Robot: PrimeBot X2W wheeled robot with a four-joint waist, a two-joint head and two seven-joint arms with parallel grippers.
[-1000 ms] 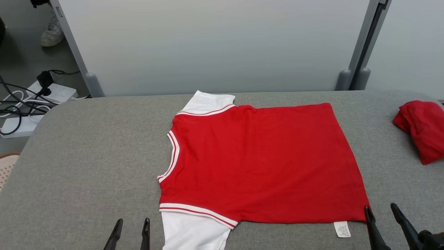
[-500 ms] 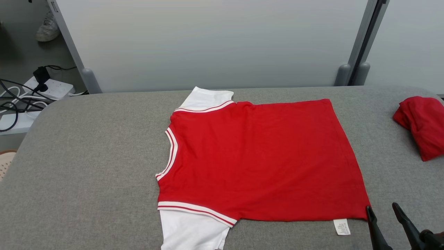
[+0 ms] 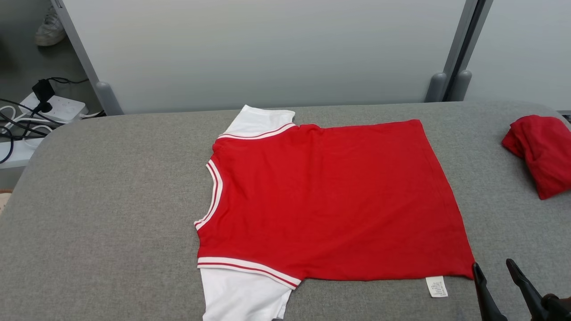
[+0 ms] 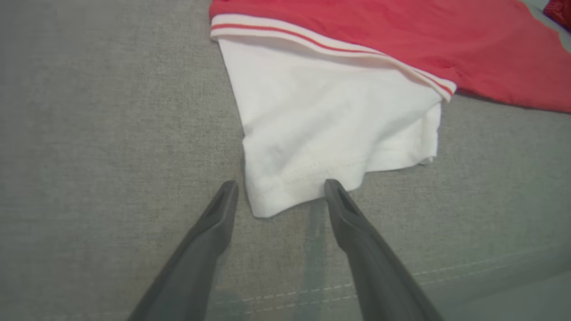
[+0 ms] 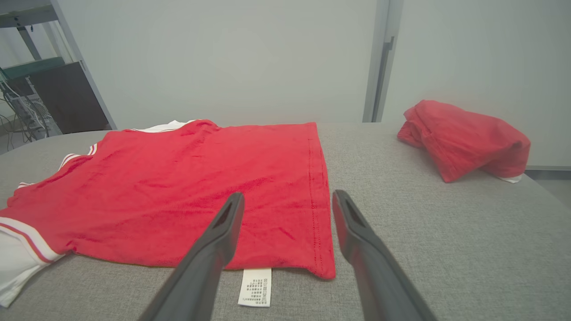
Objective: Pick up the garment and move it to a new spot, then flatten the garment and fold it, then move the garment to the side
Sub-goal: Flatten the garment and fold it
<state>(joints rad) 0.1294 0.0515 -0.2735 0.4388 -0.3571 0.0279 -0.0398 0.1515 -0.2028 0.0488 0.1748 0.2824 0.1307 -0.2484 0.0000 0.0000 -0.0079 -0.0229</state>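
The left gripper (image 4: 281, 185) is spread wide with nothing in it, its two dark fingers low over the grey desk (image 3: 111, 200) and reaching either side of the cuff corner of a white sleeve (image 4: 330, 125); I can't tell whether they touch the cloth. The right gripper (image 5: 287, 198) is just as wide open and just as empty, sitting at the near hem corner of the shirt (image 3: 334, 200), one finger over the red fabric and the other over bare desk, with the stitched hem running between them. A small white label (image 5: 254, 286) sticks out from under the shirt's near side edge, just beside the fingers. The shirt itself lies spread flat across the middle of the desk, red in the body with white striped trim, neck towards the robot's left and hem towards its right, the second white sleeve poking out at the far edge. Well apart from it, at the desk's right end, sits a crumpled red bundle (image 3: 542, 156) of cloth. Behind the desk stands a pale panel (image 3: 267, 53), and off to the left on the floor are a power strip (image 3: 53, 107) with cables and a white shoe (image 3: 49, 31).
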